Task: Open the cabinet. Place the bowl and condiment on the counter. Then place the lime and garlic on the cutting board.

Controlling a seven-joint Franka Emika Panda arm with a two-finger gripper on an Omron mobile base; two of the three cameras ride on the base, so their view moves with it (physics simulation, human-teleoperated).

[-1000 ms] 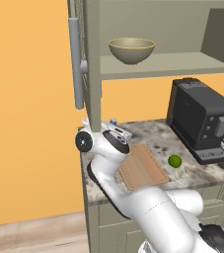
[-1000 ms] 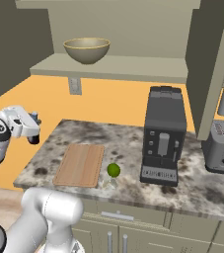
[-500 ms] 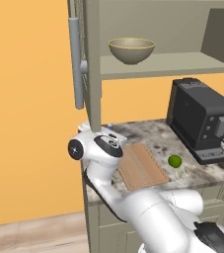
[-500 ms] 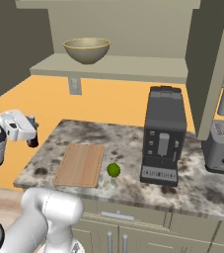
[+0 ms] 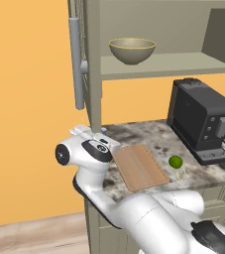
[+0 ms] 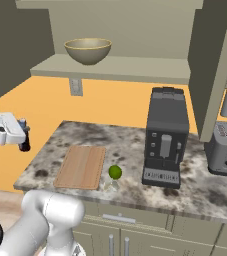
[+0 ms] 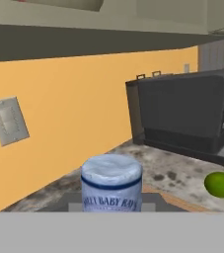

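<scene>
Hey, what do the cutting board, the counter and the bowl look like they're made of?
Cutting board: light-brown wood by its faint grain, matte. Counter: polished-looking stone, mottled grey and white with dark blotches. Bowl: probably glazed ceramic, smooth beige-olive with a lighter rim; a rendered look leaves it open.

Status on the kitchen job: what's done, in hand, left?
Done: cabinet open. In hand: condiment in the gripper near the counter's left end, not yet set down. Left: bowl on the cabinet shelf; lime and garlic sit on the counter beside the cutting board, not on it.
</scene>
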